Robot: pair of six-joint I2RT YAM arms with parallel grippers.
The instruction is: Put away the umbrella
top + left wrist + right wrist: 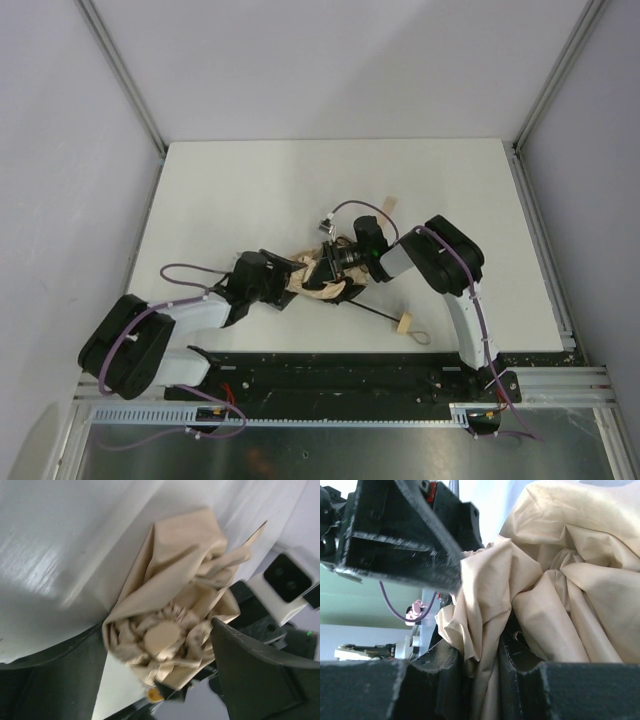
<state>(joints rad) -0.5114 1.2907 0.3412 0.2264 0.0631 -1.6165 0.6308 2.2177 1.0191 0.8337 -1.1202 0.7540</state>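
The umbrella lies at the table's near middle, its beige canopy crumpled. A thin black shaft runs to the pale wooden handle at the near right. My left gripper, still open, is closing on the canopy's capped end between its fingers; in the left wrist view the bundle fills the gap of the gripper. My right gripper is shut on a fold of canopy fabric, pinched in the right wrist view.
A tan strap sticks out beyond the right gripper. A small cord loop lies by the handle, close to the table's near edge. Grey walls and metal posts enclose the white table. The left gripper's body is close to the right wrist.
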